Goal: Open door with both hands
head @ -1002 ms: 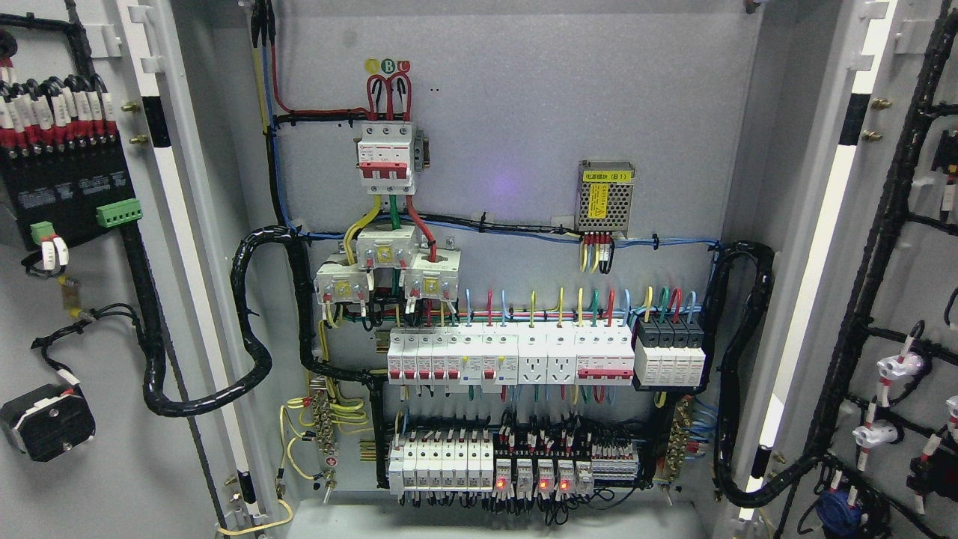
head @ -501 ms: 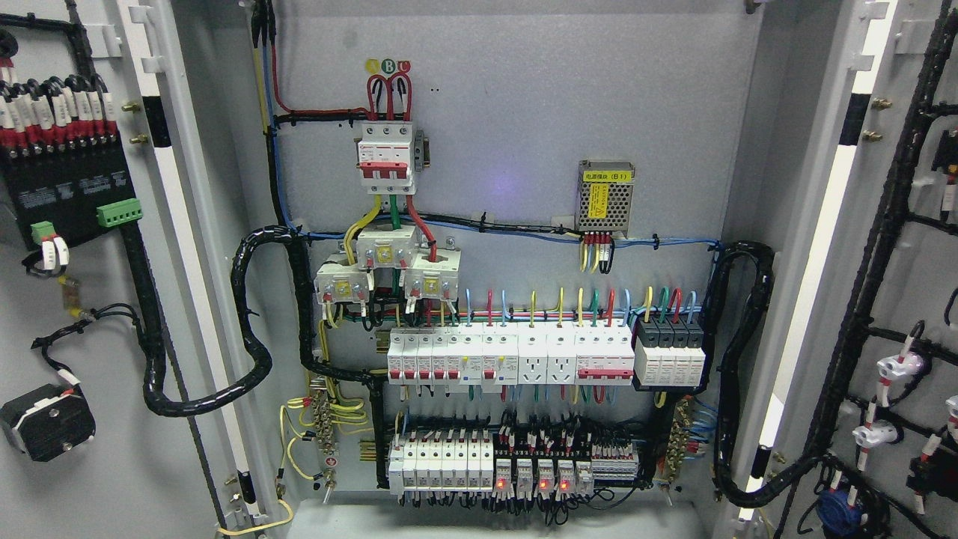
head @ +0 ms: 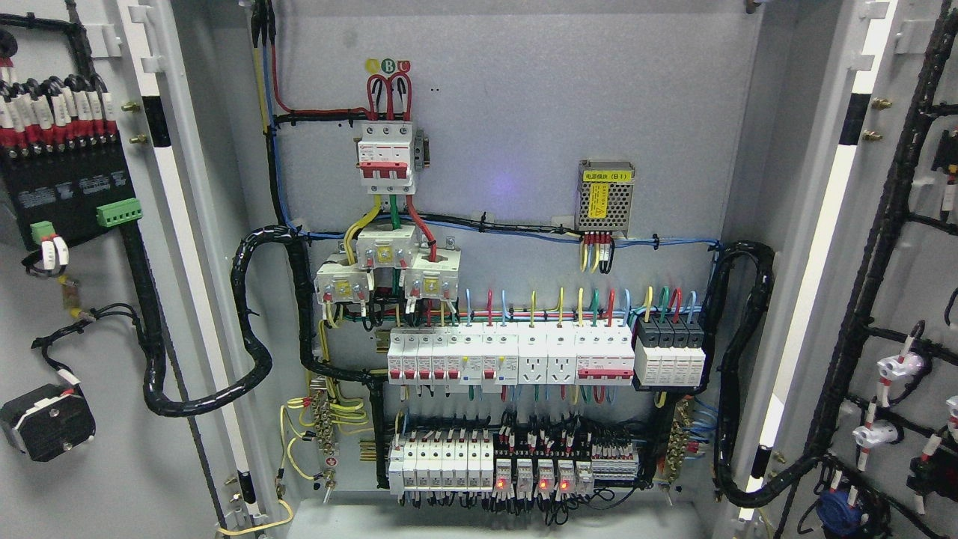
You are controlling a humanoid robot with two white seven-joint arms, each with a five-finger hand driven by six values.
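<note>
- Both doors of the cabinet stand swung wide: the left door [head: 90, 299] fills the left edge of the view with its inner face showing, and the right door [head: 905, 299] does the same on the right.
- Neither robot hand is in view, so I cannot tell whether the fingers are open or closed, or whether they touch anything.
- By my reckoning the opening is done; little remains but to keep the arms clear.
- The main risk from here is a door drifting back. The black cable loom [head: 247, 322] from the left door bends into the cabinet and could pull on the door, and the loom on the right [head: 737, 374] could do likewise.
- A stray hand reaching in could snag the loose yellow wires [head: 299, 434] near the bottom left, or knock the row of breakers [head: 509, 359].
- Red indicator lamps [head: 531, 485] glow on the bottom row, so the panel looks live; contact there would be hazardous.
- The back panel [head: 524, 112] is plain grey metal, evenly lit; nothing of the room beyond shows.
</note>
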